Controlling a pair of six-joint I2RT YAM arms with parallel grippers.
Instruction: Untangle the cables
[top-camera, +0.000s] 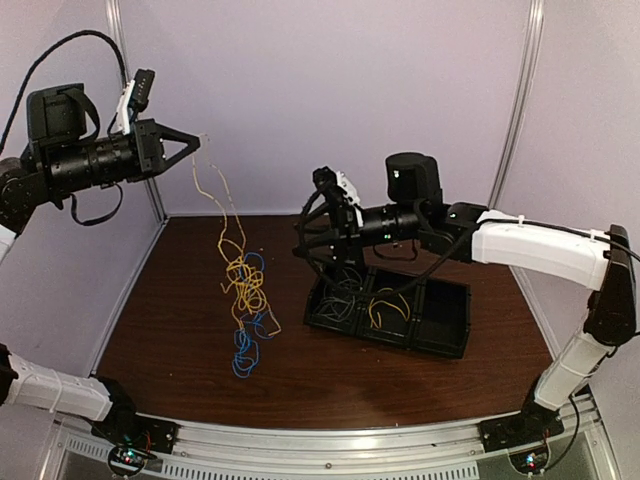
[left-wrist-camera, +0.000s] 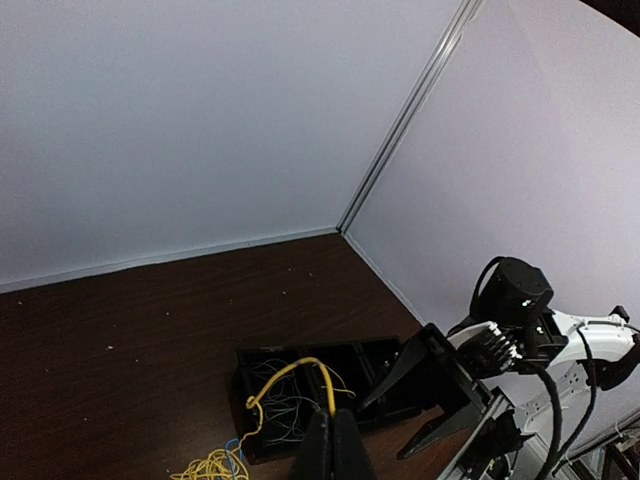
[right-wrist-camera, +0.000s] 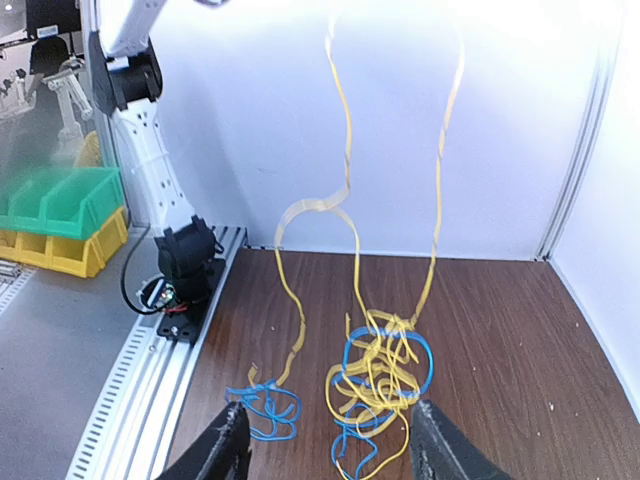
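A tangle of yellow and blue cables (top-camera: 245, 300) hangs from my left gripper (top-camera: 196, 143), which is raised high at the left and shut on a yellow cable (left-wrist-camera: 331, 392). The tangle's lower end, a blue loop (top-camera: 243, 355), reaches the table. My right gripper (top-camera: 322, 235) is open and empty, held above the tray's left end and facing the tangle. In the right wrist view the yellow and blue knot (right-wrist-camera: 385, 365) hangs between its fingers (right-wrist-camera: 228, 450), with a small blue bundle (right-wrist-camera: 265, 412) lower left.
A black compartment tray (top-camera: 445, 330) lies at centre right of the brown table, holding thin grey and yellow cables (top-camera: 385, 305). Walls enclose the back and sides. Green and yellow bins (right-wrist-camera: 60, 215) stand beyond the table's edge rail.
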